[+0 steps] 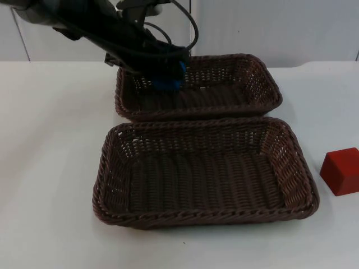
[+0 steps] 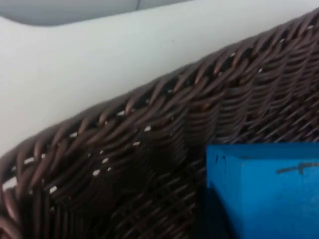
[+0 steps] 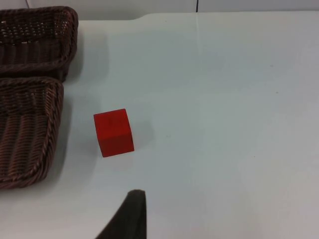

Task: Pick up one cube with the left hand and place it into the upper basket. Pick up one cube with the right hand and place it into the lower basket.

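My left gripper (image 1: pixel 164 72) hangs low inside the left end of the upper basket (image 1: pixel 263 75), shut on a blue cube (image 1: pixel 167 80). In the left wrist view the blue cube (image 2: pixel 264 191) is close up against the basket's woven wall (image 2: pixel 149 129). The lower basket (image 1: pixel 112 168) holds nothing. A red cube (image 1: pixel 342 170) lies on the white table to the right of the lower basket. My right gripper (image 3: pixel 130 219) waits above the table, a short way back from the red cube (image 3: pixel 113 132) and apart from it.
The two brown wicker baskets sit edge to edge in the middle of the table, their right ends (image 3: pixel 35 59) to one side of the red cube. Bare white table (image 3: pixel 224 124) stretches around the cube. The grey wall (image 1: pixel 280 28) stands behind.
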Controlling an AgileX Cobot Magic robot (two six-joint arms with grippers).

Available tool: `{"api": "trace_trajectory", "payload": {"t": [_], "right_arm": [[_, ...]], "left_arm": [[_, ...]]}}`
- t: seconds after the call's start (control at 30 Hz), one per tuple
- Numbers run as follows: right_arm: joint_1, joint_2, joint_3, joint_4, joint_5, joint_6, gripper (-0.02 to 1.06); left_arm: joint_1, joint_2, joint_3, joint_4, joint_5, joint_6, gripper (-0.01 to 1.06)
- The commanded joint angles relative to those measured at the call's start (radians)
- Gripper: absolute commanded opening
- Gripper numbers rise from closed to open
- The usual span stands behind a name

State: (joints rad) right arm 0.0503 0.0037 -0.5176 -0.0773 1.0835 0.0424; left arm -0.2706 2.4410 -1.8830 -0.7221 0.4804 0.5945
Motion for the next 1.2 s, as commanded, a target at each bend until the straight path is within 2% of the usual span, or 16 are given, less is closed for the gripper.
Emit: {"api": "trace_trajectory", "payload": {"t": [0.0,0.43,0.5,0.6,0.63,0.7,0.73,0.8,0.83,0.87,0.97,1.17], "right_arm": [[-0.004,-0.004,0.002,0.001,-0.006,-0.009,1.05],[-0.004,-0.004,0.002,0.001,-0.006,-0.009,1.05],[-0.004,-0.004,0.002,0.001,-0.006,-0.009,1.05],[-0.004,-0.004,0.002,0.001,-0.006,-0.009,1.05],[-0.004,-0.004,0.002,0.001,-0.006,-0.009,1.05],[-0.004,-0.004,0.002,0.001,-0.006,-0.009,1.05],[-0.004,-0.004,0.002,0.001,-0.006,-0.009,1.05],[-0.004,-0.004,0.002,0.001,-0.006,-0.009,1.05],[-0.004,-0.004,0.002,0.001,-0.006,-0.009,1.05],[-0.004,-0.004,0.002,0.001,-0.006,-0.009,1.05],[-0.004,-0.004,0.002,0.001,-0.006,-0.013,1.05],[-0.004,-0.004,0.002,0.001,-0.006,-0.013,1.05]], "left_arm": [[-0.004,0.011,-0.007,-0.021,-0.015,0.001,0.0],[-0.009,0.054,-0.007,-0.022,-0.009,0.001,0.0],[-0.009,0.054,-0.007,-0.022,0.0,0.001,0.04],[-0.009,0.054,-0.007,-0.022,0.012,0.001,0.15],[-0.009,0.054,-0.007,-0.022,0.012,0.001,0.24],[-0.009,0.054,-0.007,-0.037,0.014,0.001,0.49],[-0.009,0.054,-0.007,-0.037,0.014,0.001,0.49],[-0.009,0.043,-0.007,-0.074,0.02,0.001,0.7],[-0.009,0.036,-0.007,-0.084,0.027,0.001,0.77],[-0.009,0.036,-0.007,-0.084,0.027,0.001,0.77],[-0.009,0.001,-0.032,-0.086,0.071,0.003,0.92],[-0.009,-0.085,-0.062,-0.082,0.141,0.003,0.93]]}}
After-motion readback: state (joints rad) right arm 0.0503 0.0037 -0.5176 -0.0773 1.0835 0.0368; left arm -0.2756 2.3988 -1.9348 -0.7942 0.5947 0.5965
